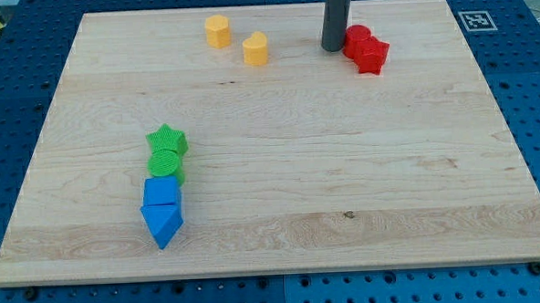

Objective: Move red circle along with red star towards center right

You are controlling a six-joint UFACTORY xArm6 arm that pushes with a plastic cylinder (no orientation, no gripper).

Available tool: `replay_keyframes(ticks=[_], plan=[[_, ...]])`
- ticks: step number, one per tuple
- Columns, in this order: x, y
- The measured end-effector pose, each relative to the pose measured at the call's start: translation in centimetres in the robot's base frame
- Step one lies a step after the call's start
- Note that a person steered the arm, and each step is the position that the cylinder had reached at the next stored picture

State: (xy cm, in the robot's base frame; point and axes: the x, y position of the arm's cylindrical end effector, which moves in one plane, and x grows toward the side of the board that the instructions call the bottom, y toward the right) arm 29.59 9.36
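Observation:
The red circle (pixel 357 36) and the red star (pixel 369 54) sit touching each other near the view's top right of the wooden board (pixel 279 151); the star is just below and right of the circle. My tip (pixel 333 47) is the lower end of the dark rod, standing right at the circle's left side, close to or touching it.
Two yellow blocks (pixel 217 31) (pixel 256 49) lie at the top, left of my tip. At lower left a green star (pixel 167 139), a green circle (pixel 166 163), a blue block (pixel 162 192) and a blue triangle (pixel 163 224) form a column.

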Motion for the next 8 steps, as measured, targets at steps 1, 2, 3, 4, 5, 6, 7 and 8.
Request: replay_keyframes(ticks=[1, 2, 3, 4, 5, 6, 7, 8], plan=[[-1.9, -1.3], [-3.9, -0.7], [-3.6, 1.2], [-2.1, 2.1], [-0.8, 3.2], [1.1, 4.4], [3.0, 5.4], [5.3, 6.0]])
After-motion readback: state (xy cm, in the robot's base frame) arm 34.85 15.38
